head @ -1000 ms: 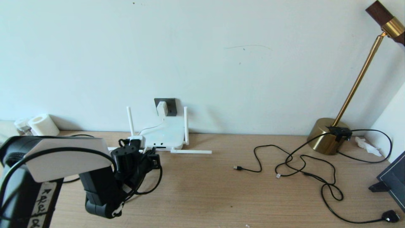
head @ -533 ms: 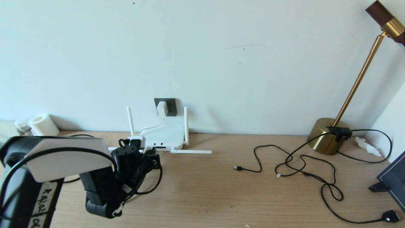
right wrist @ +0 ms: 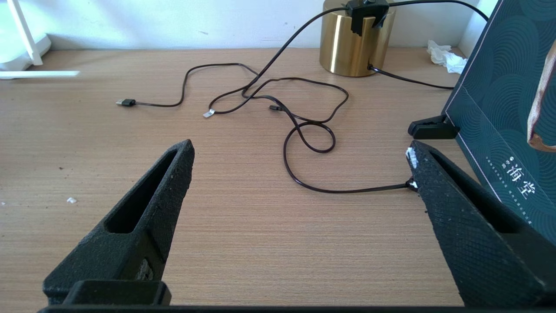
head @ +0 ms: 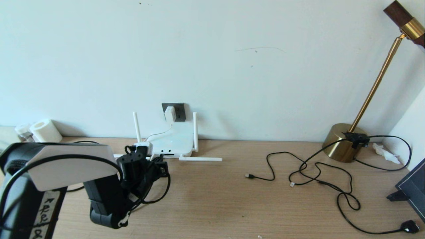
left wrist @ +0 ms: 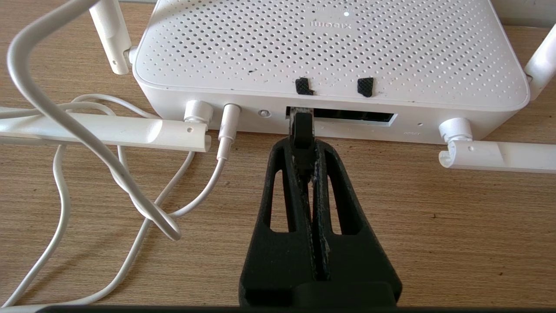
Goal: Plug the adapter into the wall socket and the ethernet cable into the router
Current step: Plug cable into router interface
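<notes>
With its fingers (left wrist: 299, 174) pinched tight on the ethernet cable (left wrist: 302, 130), the left gripper (left wrist: 306, 167) holds the plug at the router (left wrist: 330, 52) port; the adapter (head: 170, 114) sits in the wall socket (head: 179, 111). Over the desk (right wrist: 243, 226), the right gripper (right wrist: 299, 161) fingers are spread wide, holding nothing.

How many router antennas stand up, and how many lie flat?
Upright antennas: 2
Flat antennas: 2
Total on the router: 4
</notes>
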Controlling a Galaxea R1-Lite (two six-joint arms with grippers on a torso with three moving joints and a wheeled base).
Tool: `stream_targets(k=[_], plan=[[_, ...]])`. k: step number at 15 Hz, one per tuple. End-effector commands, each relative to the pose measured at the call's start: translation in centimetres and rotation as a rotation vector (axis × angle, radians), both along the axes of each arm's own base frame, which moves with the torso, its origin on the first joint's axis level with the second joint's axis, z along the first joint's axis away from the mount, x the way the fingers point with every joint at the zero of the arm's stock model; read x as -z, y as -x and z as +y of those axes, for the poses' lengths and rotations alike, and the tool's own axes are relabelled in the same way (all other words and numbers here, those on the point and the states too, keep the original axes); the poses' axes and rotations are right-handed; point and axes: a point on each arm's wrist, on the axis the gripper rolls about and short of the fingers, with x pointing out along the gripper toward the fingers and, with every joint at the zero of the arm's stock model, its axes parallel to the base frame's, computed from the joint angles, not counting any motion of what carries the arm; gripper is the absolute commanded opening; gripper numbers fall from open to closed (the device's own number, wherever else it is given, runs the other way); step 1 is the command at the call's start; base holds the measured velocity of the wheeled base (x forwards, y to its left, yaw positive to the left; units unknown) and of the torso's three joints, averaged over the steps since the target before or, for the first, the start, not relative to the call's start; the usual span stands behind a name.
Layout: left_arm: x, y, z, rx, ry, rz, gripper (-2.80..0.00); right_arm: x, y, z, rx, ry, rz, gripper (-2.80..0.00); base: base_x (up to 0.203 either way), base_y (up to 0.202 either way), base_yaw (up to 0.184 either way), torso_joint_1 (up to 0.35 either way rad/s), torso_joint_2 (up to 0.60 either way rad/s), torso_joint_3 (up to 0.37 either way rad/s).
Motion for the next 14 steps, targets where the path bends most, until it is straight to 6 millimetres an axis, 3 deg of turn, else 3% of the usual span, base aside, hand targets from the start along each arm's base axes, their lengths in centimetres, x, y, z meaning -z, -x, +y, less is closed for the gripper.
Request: stream_targets(k=[1,14], plan=[[-0.08,-0.07,-0.02,-0.001,0.003,-0.009,-2.80,-0.01,-0.01,0.00,0.000,0.000,0.000,0.00,0.000,0.000,0.000,0.000,0.00,0.000],[-0.20,-0.30,-0.08,-0.001,0.004,-0.019,-2.80,-0.01,-0.01,0.00,0.000,0.000,0.001,0.00,0.000,0.000,0.000,0.000,0.00,0.000]])
